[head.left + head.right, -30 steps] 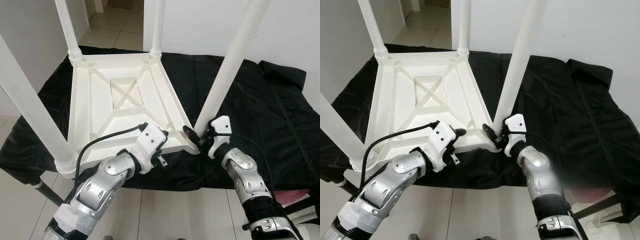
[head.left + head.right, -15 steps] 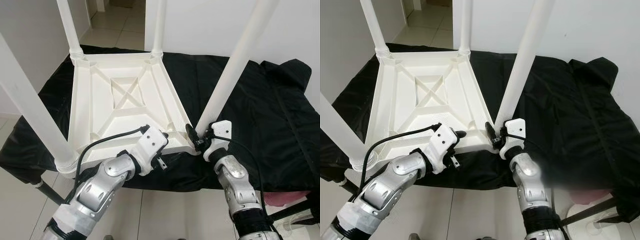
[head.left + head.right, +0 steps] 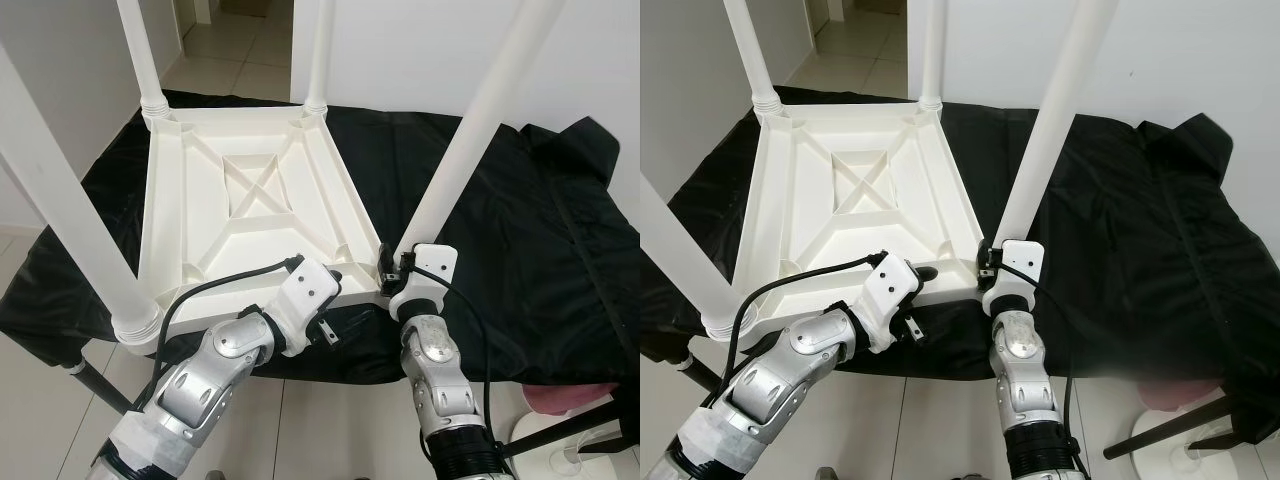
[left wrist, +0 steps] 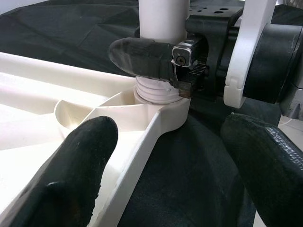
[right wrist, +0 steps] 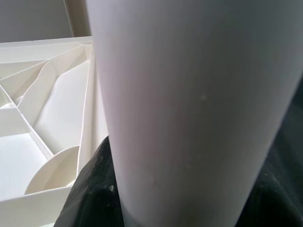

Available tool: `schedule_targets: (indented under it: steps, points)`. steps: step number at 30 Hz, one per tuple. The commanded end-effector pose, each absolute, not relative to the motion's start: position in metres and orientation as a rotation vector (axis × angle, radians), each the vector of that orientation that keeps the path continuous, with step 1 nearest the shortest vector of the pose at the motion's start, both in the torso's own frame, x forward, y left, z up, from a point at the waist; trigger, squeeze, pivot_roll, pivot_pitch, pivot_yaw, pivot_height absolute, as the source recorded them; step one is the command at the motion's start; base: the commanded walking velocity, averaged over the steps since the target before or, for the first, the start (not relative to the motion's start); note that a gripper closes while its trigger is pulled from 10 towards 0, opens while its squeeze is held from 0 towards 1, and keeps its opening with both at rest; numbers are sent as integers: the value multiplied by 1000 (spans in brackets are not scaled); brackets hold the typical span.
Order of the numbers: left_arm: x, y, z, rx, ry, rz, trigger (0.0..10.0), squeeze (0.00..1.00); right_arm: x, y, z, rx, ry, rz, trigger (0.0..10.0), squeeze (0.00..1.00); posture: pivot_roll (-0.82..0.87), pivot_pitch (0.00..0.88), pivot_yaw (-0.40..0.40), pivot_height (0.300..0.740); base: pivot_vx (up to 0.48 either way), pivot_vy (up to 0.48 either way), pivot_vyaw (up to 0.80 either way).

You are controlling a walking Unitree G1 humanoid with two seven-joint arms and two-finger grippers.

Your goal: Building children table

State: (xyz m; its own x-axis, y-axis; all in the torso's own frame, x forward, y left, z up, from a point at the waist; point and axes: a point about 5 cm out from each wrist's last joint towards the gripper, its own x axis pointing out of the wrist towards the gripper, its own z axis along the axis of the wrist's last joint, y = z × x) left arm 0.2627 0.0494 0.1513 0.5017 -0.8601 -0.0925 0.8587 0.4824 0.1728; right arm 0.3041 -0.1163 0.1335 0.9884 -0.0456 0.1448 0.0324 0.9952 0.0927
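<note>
Lying upside down on a black cloth (image 3: 520, 200) that covers the desk, the white children's table (image 3: 250, 200) points all four legs upward. The right tool (image 4: 163, 64) is clamped around the base of the near-right leg (image 3: 465, 150), at about 4 o'clock on the tabletop, just above the threaded collar where that leg enters its corner socket. The left tool (image 4: 165, 161) sits at about 6 o'clock, at the near edge of the tabletop just beside that same corner; its fingers (image 4: 78, 165) are spread wide apart, one over the ribbed underside and one over the cloth, holding nothing.
</note>
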Motion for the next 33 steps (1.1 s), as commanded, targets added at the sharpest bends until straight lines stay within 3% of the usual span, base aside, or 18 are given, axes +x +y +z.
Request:
schedule_targets:
  steps: [1, 2, 12, 13, 14, 15, 26, 33]
  points:
    - [258, 47, 148, 212, 0, -1121, 10000, 0, 299, -116, 132, 127, -147, -63, 10000, 345, -19, 53, -71, 740, 0, 0, 0]
    - [258, 47, 149, 210, -3, -1119, 10000, 0, 298, -119, 133, 144, -166, -66, 10000, 1000, -21, 52, -70, 740, 0, 0, 0]
    - [259, 46, 152, 205, -14, -1117, 10000, 0, 283, -129, 139, 23, -249, -40, 10000, 1000, -21, 58, -72, 740, 0, 0, 0]
    - [258, 46, 152, 204, -14, -1116, 10000, 0, 279, -132, 137, 16, -245, -32, 10000, 580, -21, 62, -73, 740, 0, 0, 0]
    - [258, 46, 152, 203, -15, -1115, 10000, 0, 276, -133, 136, 12, -243, -26, 10000, 580, -21, 62, -73, 740, 0, 0, 0]
    - [258, 47, 152, 201, -14, -1113, 10000, 0, 272, -134, 135, 3, -244, -7, 10000, 0, -20, 64, -75, 740, 0, 0, 0]
    - [259, 53, 152, 198, -10, -1087, 10000, 0, 245, -132, 127, -57, -218, 98, 10000, 0, -25, 79, -84, 740, 0, 0, 0]
    - [274, 73, 156, 237, -23, -1006, 10000, 0, 235, -125, 119, -56, -181, 234, 10000, 0, -28, 90, -85, 740, 0, 0, 0]
